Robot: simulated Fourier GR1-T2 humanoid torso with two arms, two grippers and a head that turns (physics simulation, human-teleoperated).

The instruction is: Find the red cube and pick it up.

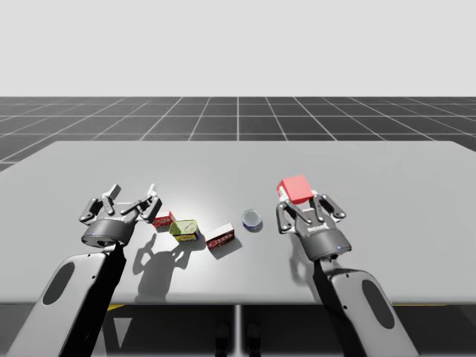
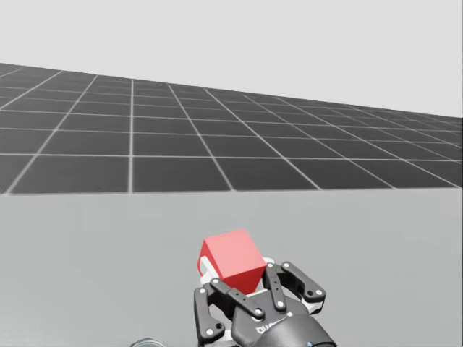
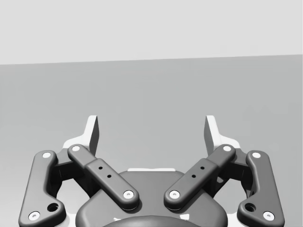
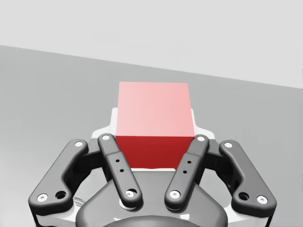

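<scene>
Dark jointed link bars of my right gripper (image 4: 154,125) stand nearest in the right wrist view. Its pale pads (image 4: 110,124) press the red cube (image 4: 154,106) from two sides, so the claw is closed down to the cube's width. Seen from there the cube sits square-on: one shaded face toward the camera, a paler lit face above, its edges in line with the fingers. It is equal-sided with no long axis, matte, flat-faced and sharp-cornered.

The head view shows the same cube (image 2: 231,259) turned, with one upright edge nearest, in the right gripper (image 2: 235,273). A dark grid-lined floor (image 2: 145,144) lies past the smooth grey table (image 2: 72,246). Whether the cube clears the table I cannot tell.

The high view places the cube (image 1: 295,189) over the table's right half, in the right gripper (image 1: 297,198). My left gripper (image 1: 132,193) is spread wide and holds nothing. Near it runs a row of a small red box (image 1: 163,219), an olive box (image 1: 184,228) and a dark red box (image 1: 221,239). A round blue-rimmed can (image 1: 252,219) stands between that row and the right gripper.

The left wrist view shows the left gripper (image 3: 151,135) with its fingers far apart and plain grey table between them.
</scene>
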